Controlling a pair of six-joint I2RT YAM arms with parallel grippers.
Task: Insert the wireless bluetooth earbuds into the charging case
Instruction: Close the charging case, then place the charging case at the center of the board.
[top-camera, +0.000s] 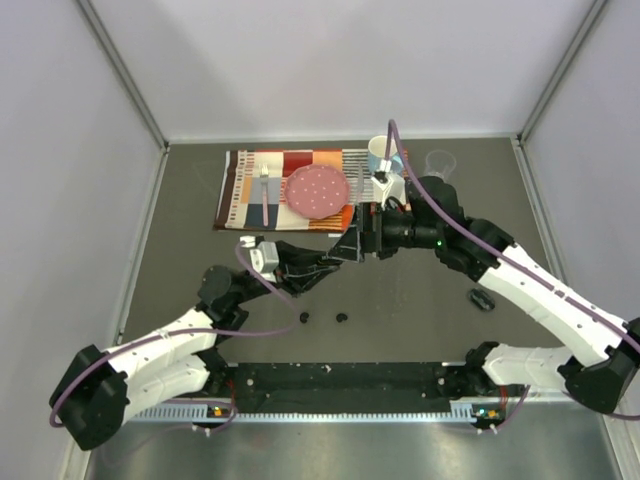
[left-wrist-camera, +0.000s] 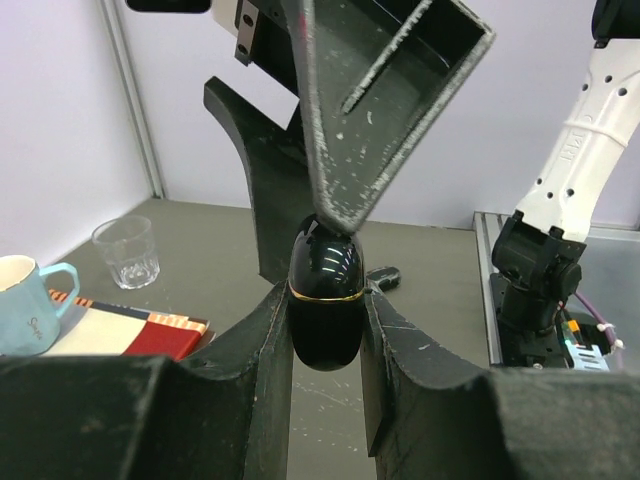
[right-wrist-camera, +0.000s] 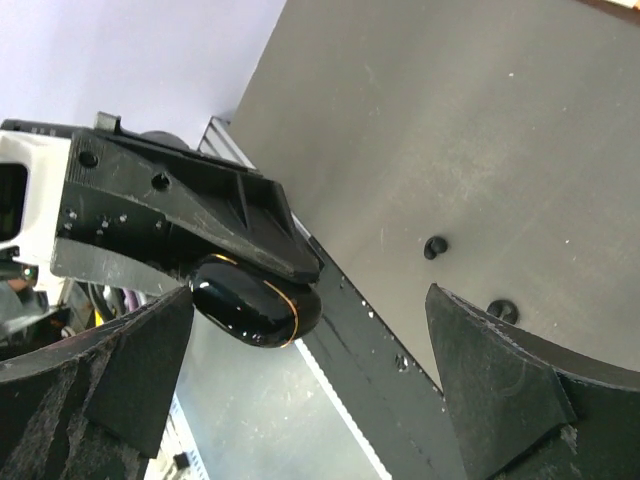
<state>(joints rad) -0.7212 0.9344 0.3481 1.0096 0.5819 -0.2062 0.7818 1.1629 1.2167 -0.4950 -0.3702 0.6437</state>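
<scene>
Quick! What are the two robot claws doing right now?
Left gripper: shut on the black case.
Right gripper: open, holding nothing.

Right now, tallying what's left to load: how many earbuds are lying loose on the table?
2. One earbud lies near the left arm, the other earbud just right of it. More may be hidden.

Left hand (left-wrist-camera: 325, 312) grips a black charging case (left-wrist-camera: 324, 285), seemingly closed.
</scene>
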